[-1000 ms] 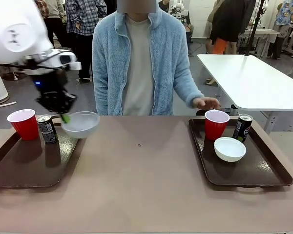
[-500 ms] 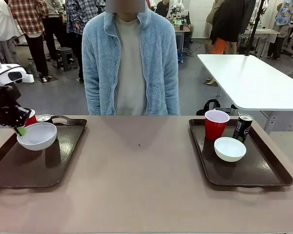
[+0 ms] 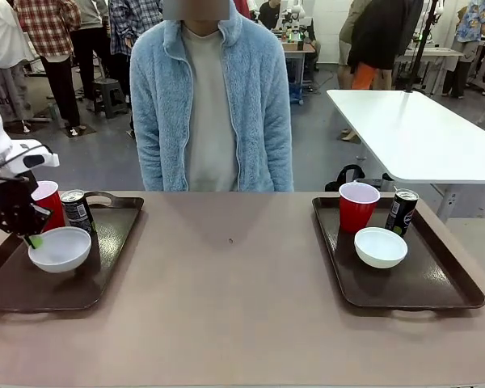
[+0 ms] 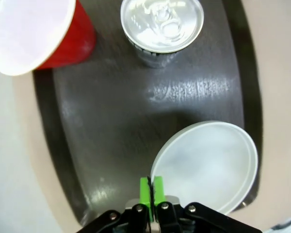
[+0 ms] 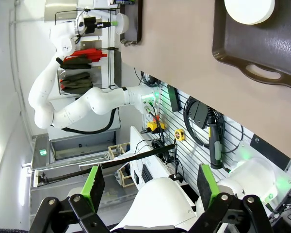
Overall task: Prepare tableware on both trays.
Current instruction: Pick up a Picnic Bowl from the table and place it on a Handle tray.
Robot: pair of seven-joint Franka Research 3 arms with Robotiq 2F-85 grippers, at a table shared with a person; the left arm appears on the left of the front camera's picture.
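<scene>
The left gripper (image 4: 152, 187) is pinching its green pads on the rim of a small round white bowl (image 3: 60, 248), which is sitting low over the left tray (image 3: 81, 279). At 12 o'clock from the bowl, a red cup (image 3: 47, 204) and a grey-patterned can (image 3: 78, 212) are standing on this dark-brown tray. The right gripper (image 5: 150, 187) is spreading its fingers wide, grasping nothing. The right tray (image 3: 436, 287) is carrying a red cup (image 3: 358, 206), a black can (image 3: 402, 212) and a white bowl (image 3: 380, 247).

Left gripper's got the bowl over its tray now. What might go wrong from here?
The left gripper pinches only the white bowl's rim, so the bowl may slip or tilt on release. The bowl sits close to the grey-patterned can and red cup; lifting away carelessly may knock them over.
</scene>
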